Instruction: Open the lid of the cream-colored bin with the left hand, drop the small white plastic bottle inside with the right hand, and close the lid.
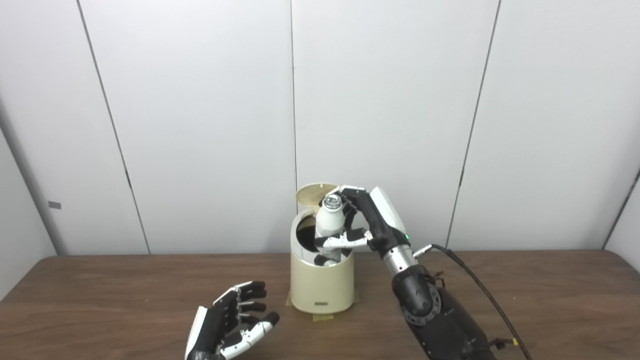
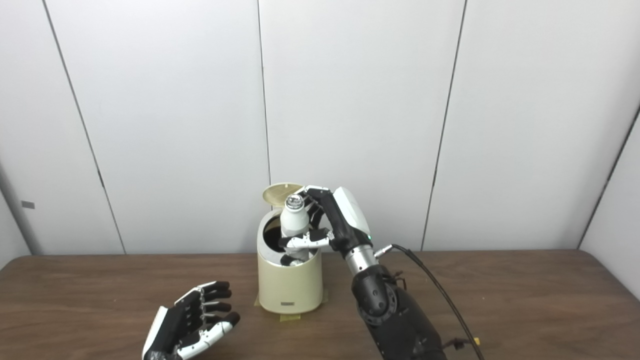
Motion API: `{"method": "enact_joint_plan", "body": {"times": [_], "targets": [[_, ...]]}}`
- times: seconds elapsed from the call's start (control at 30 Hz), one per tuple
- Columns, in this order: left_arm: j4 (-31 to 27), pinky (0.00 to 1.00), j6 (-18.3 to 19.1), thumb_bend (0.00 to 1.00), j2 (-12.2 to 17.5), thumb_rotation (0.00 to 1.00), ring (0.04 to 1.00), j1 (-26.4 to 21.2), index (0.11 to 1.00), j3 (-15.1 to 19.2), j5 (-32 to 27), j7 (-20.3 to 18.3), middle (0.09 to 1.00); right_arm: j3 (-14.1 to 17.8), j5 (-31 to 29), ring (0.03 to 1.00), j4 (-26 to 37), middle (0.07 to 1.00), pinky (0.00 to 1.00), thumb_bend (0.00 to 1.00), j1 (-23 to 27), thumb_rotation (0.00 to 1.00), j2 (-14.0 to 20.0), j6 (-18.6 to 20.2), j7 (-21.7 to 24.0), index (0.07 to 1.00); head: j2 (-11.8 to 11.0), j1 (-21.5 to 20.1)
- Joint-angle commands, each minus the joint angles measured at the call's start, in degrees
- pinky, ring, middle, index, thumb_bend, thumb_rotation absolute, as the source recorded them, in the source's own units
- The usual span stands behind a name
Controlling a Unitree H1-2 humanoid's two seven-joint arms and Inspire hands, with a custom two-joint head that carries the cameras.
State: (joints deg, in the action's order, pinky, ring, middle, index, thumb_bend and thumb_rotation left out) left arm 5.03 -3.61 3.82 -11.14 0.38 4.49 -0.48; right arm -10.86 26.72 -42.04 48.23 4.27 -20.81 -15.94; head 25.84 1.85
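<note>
Low in the frame, left hand (image 1: 227, 322) rests open, fingers apart, holding nothing. Mid-frame, right hand (image 1: 362, 225) grips the bottle (image 1: 329, 220) over the open bin (image 1: 322, 285). It looks light, hard, slippery; hold its middle.

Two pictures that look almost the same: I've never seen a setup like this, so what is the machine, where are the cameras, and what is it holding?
Both pictures come from two cameras side by side on a humanoid robot's head, so they show one scene from slightly different spots. The arms enter from the bottom edge. On the brown table stands a cream bin with its lid flipped up at the back. The right robot hand grips a white bottle upright, its lower end at the bin's opening. The left robot hand is near the table, open, holding nothing. A black cable runs along the right arm.
</note>
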Motion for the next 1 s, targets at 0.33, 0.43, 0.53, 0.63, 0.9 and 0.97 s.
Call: {"method": "enact_joint_plan", "body": {"times": [0.33,0.43,0.53,0.63,0.9,0.97], "targets": [[-2.25,0.58,-0.99,0.69,0.19,0.17,0.67,-1.93,0.739,0.01,0.01,0.25,0.726,-0.48,-0.76,0.434,3.03,0.564,0.32,0.52,3.26,0.0,0.81,3.84,4.24,0.592,0.39,-0.13],[-2.2,0.58,-0.97,0.69,0.19,0.17,0.67,-1.95,0.739,0.03,-0.09,0.22,0.727,-1.38,0.01,0.45,4.19,0.649,0.34,0.81,2.95,0.05,1.41,6.64,6.45,0.657,0.37,-0.08],[-2.09,0.58,-1.28,0.68,0.27,0.16,0.673,-1.93,0.742,0.02,-0.13,0.16,0.731,-1.58,-0.11,0.481,5.57,0.739,0.36,0.93,2.36,0.12,1.71,8.48,7.97,0.739,0.45,-0.17],[-2.12,0.58,-1.48,0.68,0.51,0.18,0.671,-1.88,0.743,-0.08,-0.06,-0.02,0.731,-1.52,-0.24,0.491,6.53,0.752,0.38,0.95,1.97,0.12,1.76,9.39,8.7,0.755,0.48,-0.2],[-2.54,0.58,-0.89,0.68,0.64,0.18,0.67,-1.8,0.743,-0.14,0.04,0.01,0.73,-1.33,-0.87,0.501,8.45,0.759,0.4,0.94,0.88,0.09,1.94,9.55,10.3,0.757,0.62,-0.14],[-2.63,0.58,-0.82,0.69,0.69,0.19,0.669,-1.77,0.744,-0.15,0.06,-0.01,0.731,-1.16,-1.11,0.499,9.0,0.756,0.39,0.94,0.52,0.09,2.01,9.21,10.5,0.757,0.71,-0.21]]}}
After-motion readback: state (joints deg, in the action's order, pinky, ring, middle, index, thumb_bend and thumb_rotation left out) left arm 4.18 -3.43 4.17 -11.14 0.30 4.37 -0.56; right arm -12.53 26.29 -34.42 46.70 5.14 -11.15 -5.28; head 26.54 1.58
